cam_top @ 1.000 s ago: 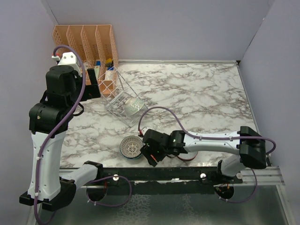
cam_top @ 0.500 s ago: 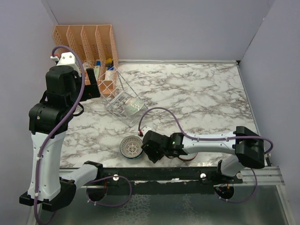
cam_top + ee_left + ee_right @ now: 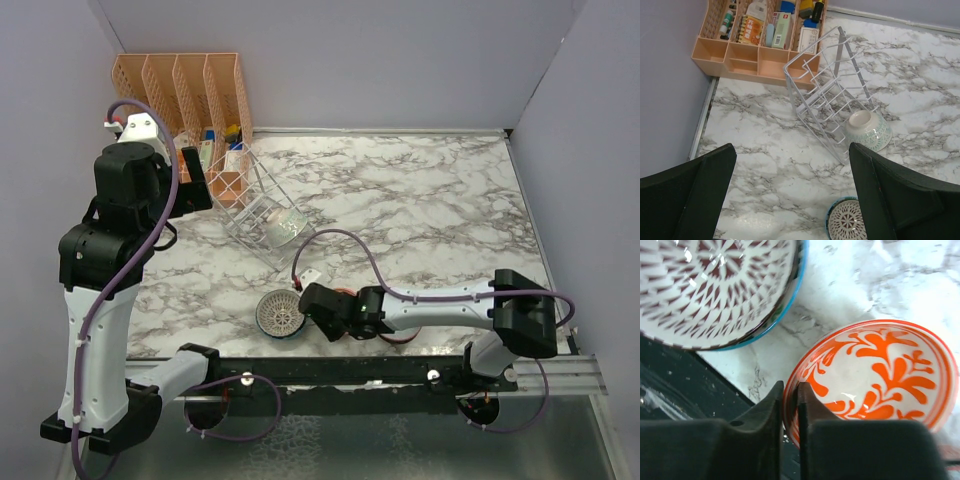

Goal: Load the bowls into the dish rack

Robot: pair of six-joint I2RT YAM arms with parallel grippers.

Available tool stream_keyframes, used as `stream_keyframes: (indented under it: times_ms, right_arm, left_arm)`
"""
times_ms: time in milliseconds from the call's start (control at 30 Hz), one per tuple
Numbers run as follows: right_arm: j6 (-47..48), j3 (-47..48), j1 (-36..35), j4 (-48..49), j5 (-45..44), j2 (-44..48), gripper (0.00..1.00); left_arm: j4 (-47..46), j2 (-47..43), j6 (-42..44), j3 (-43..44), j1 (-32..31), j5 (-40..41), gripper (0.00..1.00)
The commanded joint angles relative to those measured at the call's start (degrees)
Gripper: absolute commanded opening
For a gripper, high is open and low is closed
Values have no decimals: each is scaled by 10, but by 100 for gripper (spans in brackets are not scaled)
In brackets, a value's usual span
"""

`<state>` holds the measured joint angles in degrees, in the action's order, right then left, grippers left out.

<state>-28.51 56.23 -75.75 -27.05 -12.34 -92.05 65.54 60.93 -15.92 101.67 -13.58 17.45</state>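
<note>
Table: marble-topped table (image 3: 430, 200), carrying everything below.
Dish rack: the wire dish rack (image 3: 255, 200) sits tipped at the table's 10 o'clock corner. Its long axis runs from 10 to 4 o'clock in the top view.
Organizer: orange organizer (image 3: 180, 85), just beyond the rack at 11 o'clock.
Left gripper: the left gripper (image 3: 790, 170) hangs high over the rack's 10 o'clock end, fingers wide apart and empty.
Right gripper: the right gripper (image 3: 790, 387) is low at the near edge, fingers pinched together on the rim of the red-rimmed bowl (image 3: 875, 375).
Lattice bowl: the lattice bowl (image 3: 280, 313) rests on the table at 9 o'clock of the right gripper, just beside the held bowl but not touching it.
Leaf bowl: the leaf bowl (image 3: 869, 131) lies on its side at the rack's 4 o'clock end. Whether it is inside the wires, I cannot tell.
Key relation: the rack lies at 11 o'clock from the right gripper, well apart. The left arm is nearer the rack, but the right arm has the bowl.
Next move: probably a lift, then a carry toward 11 o'clock.
</note>
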Motion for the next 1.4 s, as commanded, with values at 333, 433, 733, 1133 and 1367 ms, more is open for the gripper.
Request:
stream_keyframes:
  times_ms: [333, 433, 733, 1133, 1367]
  right_arm:
    - [-50, 185, 8, -133, -131, 34, 1]
    - [-59, 245, 34, -124, -121, 37, 1]
    - [-155, 201, 206, 282, 94, 70, 1]
    - [-365, 109, 223, 768, 94, -39, 2]
    - [-407, 96, 223, 937, 27, -137, 2]
  left_arm:
    - [13, 8, 2, 60, -2, -2, 99]
    - [16, 11, 1, 73, -2, -11, 99]
    - [30, 22, 17, 136, -1, -34, 99]
    - [44, 16, 54, 165, -2, -40, 99]
    - [41, 12, 66, 155, -8, -48, 99]
